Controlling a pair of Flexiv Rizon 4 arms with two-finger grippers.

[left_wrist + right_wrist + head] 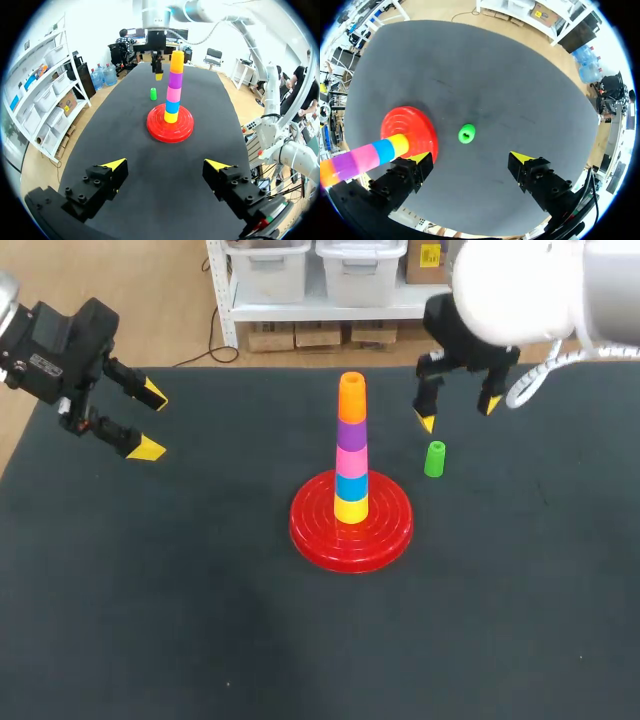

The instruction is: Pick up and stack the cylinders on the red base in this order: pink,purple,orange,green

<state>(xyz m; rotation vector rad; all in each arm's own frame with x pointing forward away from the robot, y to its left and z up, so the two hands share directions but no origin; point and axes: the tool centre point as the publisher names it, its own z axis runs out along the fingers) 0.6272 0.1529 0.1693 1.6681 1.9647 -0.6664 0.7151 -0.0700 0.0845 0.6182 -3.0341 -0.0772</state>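
Right hand (458,412): upper right of the head view, hanging above the dark counter (200,620); its two fingers are spread wide with the yellow tips pointing down, and it holds nothing.
Green cylinder (434,459), position: right of centre in the head view, just below the right hand and nearest the tip on the picture's left. In the right wrist view it sits ahead of the hand, in line with the gap between the open fingers, touching neither.
Green cylinder, appearance: small and bright green, standing upright and alone on the counter. The right wrist view shows a dark hollow in its top. It is near the upper right rim of the red base but apart from it.
Red base (310,530): round, ridged disc at the centre of the head view, flat on the counter.
Stack on the base: yellow cylinder (351,508) at the bottom, then blue cylinder (351,485), pink cylinder (351,458), purple cylinder (351,432) and orange cylinder (352,395) on top; the column is upright and narrows upward.
Left hand (150,422): upper left of the head view, well apart from the stack; fingers wide open and empty. In the left wrist view the stack stands far ahead of it, in line with the gap between its tips.
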